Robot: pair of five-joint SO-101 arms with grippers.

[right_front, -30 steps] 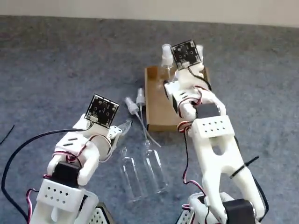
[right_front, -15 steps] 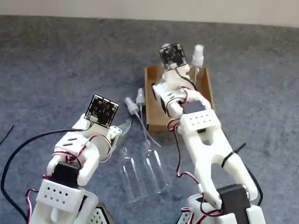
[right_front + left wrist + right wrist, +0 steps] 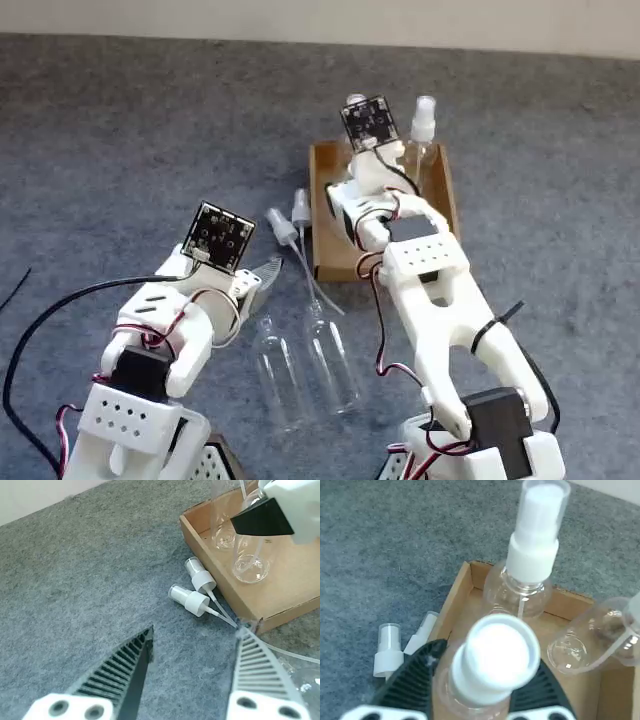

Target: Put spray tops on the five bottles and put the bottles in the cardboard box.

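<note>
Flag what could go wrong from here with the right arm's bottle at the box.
1. The right gripper holds a capped bottle close beside an upright bottle and another bottle in the cardboard box; setting it down may topple one.
2. Two loose spray tops lie together by the box wall, tubes close; the open left gripper might drag both.
3. Two topless bottles lie on their sides and may roll when grasped.

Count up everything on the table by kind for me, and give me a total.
Bottles with spray tops: 3
Bottles without tops: 2
Loose spray tops: 2
Cardboard box: 1
Total: 8
</note>
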